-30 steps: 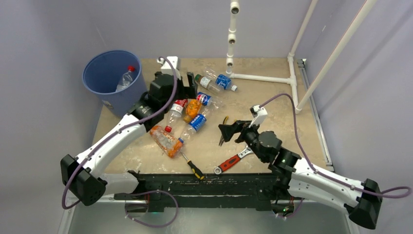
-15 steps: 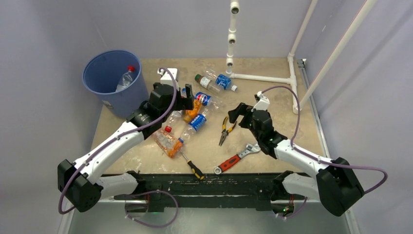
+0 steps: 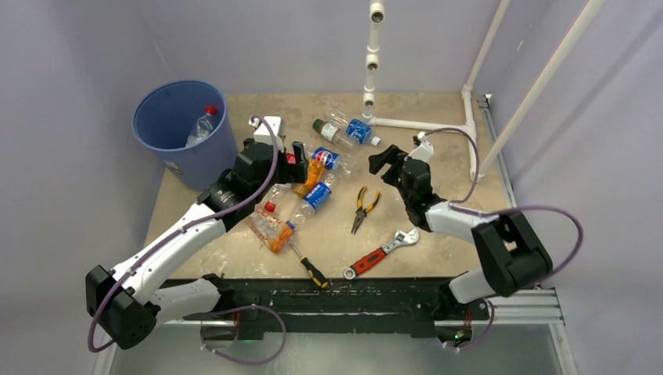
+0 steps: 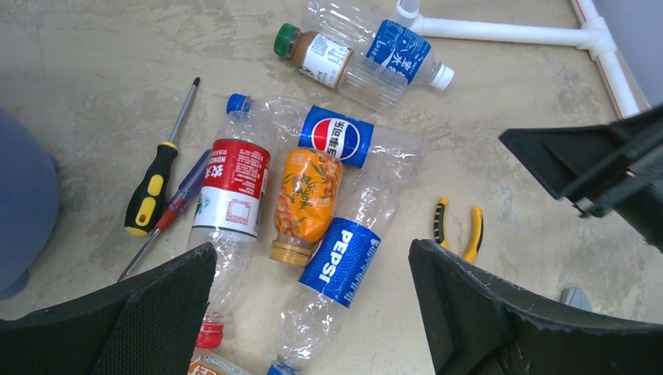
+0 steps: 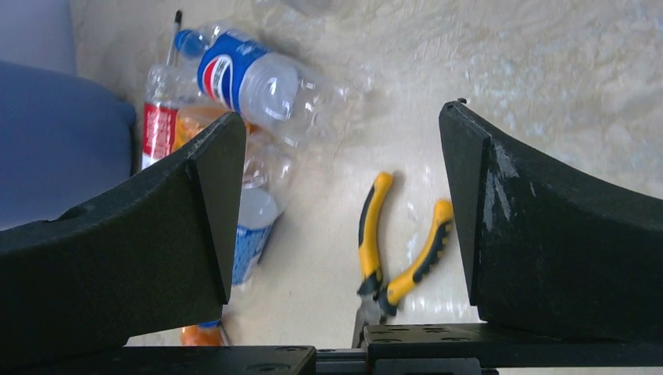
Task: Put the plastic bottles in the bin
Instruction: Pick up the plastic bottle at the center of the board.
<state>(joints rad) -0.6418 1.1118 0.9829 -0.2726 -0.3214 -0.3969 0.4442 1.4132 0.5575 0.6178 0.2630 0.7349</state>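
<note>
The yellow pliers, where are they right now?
In the top view the pliers lie on the table, right of a blue-labelled bottle and just beyond the red wrench.

bin [image 4: 22, 209]: cut off at left edge | pliers [image 5: 372, 226] nose: hidden behind right hand [image 5: 340, 119] base

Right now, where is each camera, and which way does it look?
Top: above and behind, looking down on bin, bottles, left arm, right arm.
Left wrist: on the left arm, looking down past the left gripper at bottles.
Right wrist: low, looking past the right gripper toward pliers.
Shared: all three show the pliers.
</note>
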